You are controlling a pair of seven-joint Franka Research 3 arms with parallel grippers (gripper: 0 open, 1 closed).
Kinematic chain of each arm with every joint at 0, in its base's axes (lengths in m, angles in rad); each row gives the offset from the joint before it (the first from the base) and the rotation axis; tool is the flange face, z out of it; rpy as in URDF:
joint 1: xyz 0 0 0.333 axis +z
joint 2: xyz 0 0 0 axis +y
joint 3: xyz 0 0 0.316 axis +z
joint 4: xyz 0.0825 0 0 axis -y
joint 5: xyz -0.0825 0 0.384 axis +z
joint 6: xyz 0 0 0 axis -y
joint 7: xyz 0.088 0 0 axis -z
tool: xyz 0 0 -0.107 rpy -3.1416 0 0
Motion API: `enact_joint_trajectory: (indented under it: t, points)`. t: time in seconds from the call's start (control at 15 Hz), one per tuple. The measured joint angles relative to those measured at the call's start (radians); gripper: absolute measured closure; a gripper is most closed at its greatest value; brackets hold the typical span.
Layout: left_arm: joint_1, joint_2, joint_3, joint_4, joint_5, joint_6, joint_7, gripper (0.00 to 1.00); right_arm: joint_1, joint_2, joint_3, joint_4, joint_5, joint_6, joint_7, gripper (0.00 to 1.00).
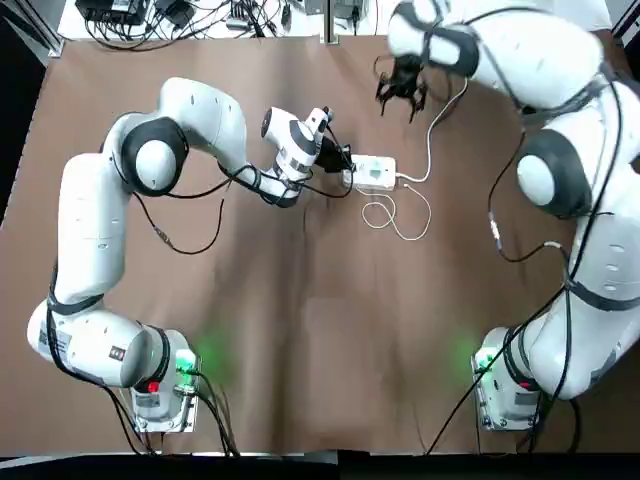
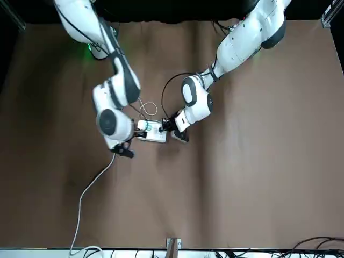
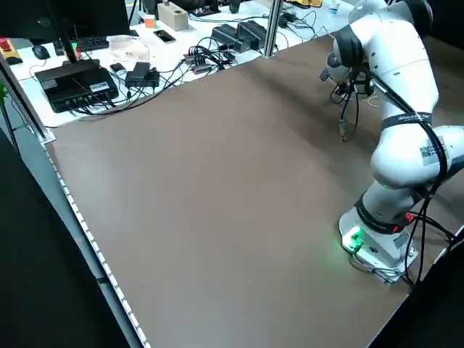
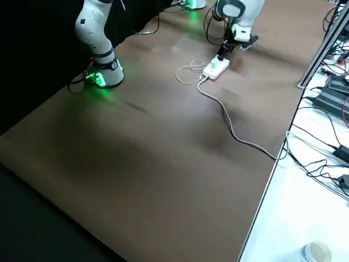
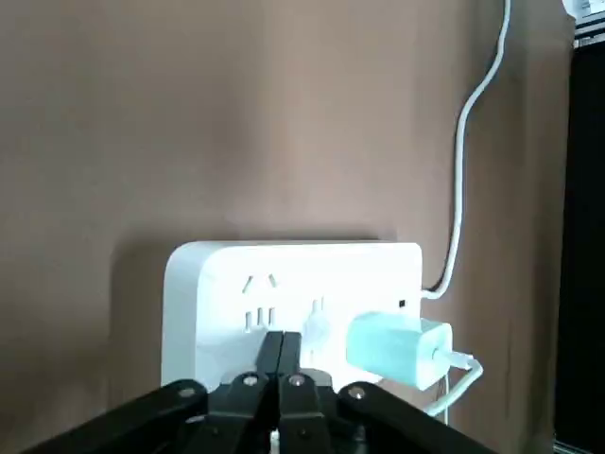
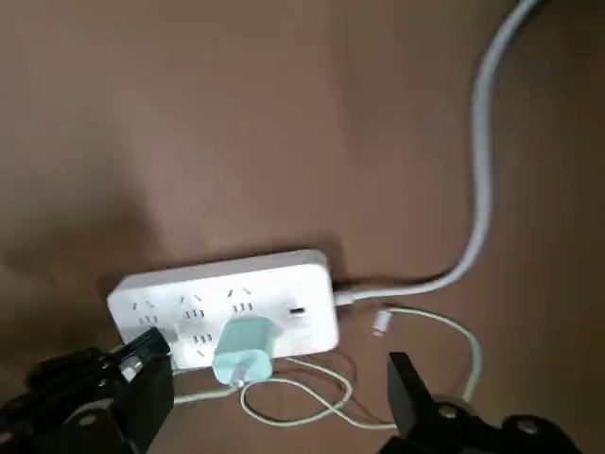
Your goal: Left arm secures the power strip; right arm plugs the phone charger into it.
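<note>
In the top view the left gripper (image 1: 341, 160), fingers pressed shut together, rests its tips on the left end of the power strip (image 1: 373, 173), which lies mid-table with its long axis running left to right and its thick cord (image 1: 432, 140) leaving the right end. The teal phone charger (image 5: 397, 348) stands plugged into the strip's face; its thin cable (image 1: 395, 215) loops just beside the strip. The right gripper (image 1: 402, 88) hangs above the table, well apart, jaws spread wide and empty; only the wrist views show the socket slots, with no readable lettering.

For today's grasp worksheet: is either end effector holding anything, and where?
Nothing is gripped: left end effector, shut, touches the power strip end; right end effector open, empty.
</note>
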Motion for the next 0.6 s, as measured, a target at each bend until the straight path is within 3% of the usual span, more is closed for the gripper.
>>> enact_joint_trajectory:
  t: [0.33,0.6]
  points:
    - [0.000,0.000,0.000,0.000,0.000,0.000,-0.008,0.99,-0.150,-0.138,-0.002,0.010,-0.003,-0.052,-0.089,0.00]
    - [0.002,0.000,-0.001,0.001,0.000,0.000,-0.023,0.99,-0.293,-0.201,-0.004,0.081,-0.024,-0.206,-0.246,0.00]
